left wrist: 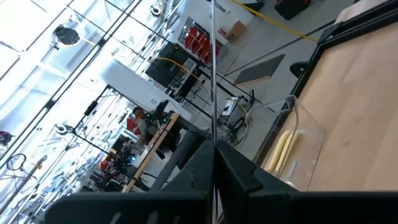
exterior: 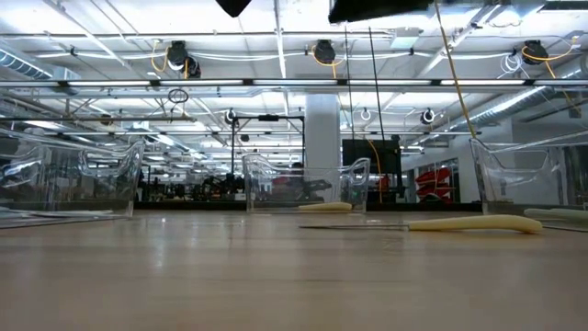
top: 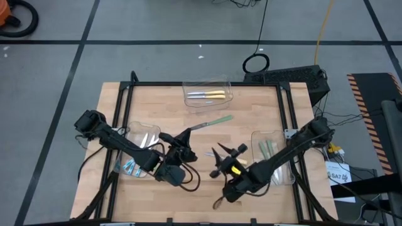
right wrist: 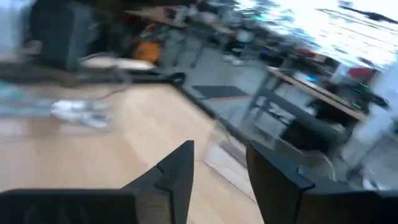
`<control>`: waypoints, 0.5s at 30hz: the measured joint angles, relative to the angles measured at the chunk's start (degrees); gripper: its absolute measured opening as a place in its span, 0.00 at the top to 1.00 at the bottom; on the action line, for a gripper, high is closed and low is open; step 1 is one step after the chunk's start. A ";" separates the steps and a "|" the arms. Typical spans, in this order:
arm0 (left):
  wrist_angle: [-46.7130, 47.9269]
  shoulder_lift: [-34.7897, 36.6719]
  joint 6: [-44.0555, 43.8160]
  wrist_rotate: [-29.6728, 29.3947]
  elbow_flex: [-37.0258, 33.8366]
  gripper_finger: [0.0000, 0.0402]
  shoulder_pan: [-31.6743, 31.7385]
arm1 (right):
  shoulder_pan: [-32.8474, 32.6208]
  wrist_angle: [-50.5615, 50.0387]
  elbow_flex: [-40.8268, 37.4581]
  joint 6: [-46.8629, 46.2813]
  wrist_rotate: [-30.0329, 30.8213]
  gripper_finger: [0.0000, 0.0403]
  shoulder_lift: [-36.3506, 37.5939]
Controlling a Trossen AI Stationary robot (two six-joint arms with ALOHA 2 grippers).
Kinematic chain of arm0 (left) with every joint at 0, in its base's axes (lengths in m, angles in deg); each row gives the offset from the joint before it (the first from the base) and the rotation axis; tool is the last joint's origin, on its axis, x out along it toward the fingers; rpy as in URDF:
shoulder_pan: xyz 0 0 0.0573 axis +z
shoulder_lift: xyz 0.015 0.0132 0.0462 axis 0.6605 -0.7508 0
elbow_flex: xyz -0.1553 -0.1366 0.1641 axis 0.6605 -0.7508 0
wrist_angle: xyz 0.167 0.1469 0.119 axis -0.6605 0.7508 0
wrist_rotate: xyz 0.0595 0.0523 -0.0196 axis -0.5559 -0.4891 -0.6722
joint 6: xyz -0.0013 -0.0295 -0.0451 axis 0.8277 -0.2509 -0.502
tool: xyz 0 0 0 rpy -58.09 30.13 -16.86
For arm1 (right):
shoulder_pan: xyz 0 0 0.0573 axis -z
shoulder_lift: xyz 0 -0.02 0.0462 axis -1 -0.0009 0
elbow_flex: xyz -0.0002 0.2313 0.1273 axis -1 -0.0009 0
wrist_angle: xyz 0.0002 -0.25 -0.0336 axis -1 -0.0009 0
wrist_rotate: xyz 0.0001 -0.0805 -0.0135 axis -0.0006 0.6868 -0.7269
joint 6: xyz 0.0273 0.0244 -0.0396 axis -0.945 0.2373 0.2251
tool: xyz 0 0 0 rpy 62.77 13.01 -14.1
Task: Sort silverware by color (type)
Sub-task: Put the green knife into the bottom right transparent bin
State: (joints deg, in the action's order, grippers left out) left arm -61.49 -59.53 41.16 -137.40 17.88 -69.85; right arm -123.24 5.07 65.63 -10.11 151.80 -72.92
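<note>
**Green handle held in the left gripper**

Green plastic, silver head: in the high view your unsorted utensil (top: 212,122) is at twelve o'clock of both claws, between the yellow-handled pair in the far bin (top: 207,92) and the arms. The left gripper (top: 186,139) is closed on it; the right gripper (top: 228,154) is spread, likely for a pickup.

From table level, another piece looks pale and slim, lying flat at three o'clock.

Your left wrist camera shows fingers (left wrist: 242,177) pressed together; your right wrist camera shows them parted.

Yellow-handled silverware (top: 212,95) in a clear bin (top: 207,84), pale green utensil (top: 213,122) (silver head), light wood table (top: 264,113)
</note>
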 joint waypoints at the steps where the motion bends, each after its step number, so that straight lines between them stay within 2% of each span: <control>1: 0.41 0.00 -0.38 -0.01 0.00 0.98 0.00 | -0.30 0.37 0.78 4.44 -1.88 0.66 0.95; 5: 0.90 -0.02 -0.86 0.00 0.00 0.98 0.15 | -1.79 2.36 2.56 15.92 -13.36 0.66 6.87; 7: 0.83 -0.02 -1.43 0.00 0.00 0.98 0.40 | -2.88 1.89 2.55 19.03 -16.33 0.66 9.41; 10: 0.85 -0.02 -2.66 0.00 0.00 0.98 0.76 | -4.75 -1.64 2.51 20.80 -14.75 0.66 12.58; 12: 0.84 -0.02 -3.37 0.00 0.00 0.98 0.75 | -5.92 -4.22 1.47 17.61 -11.95 0.66 14.77; 15: 0.84 -0.02 -3.79 0.02 0.00 0.98 0.63 | -7.49 -1.07 -3.81 13.77 -9.16 0.66 17.07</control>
State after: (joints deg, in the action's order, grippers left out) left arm -60.65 -59.56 37.37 -137.38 17.88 -69.22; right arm -130.72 4.00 61.82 3.65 142.64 -55.85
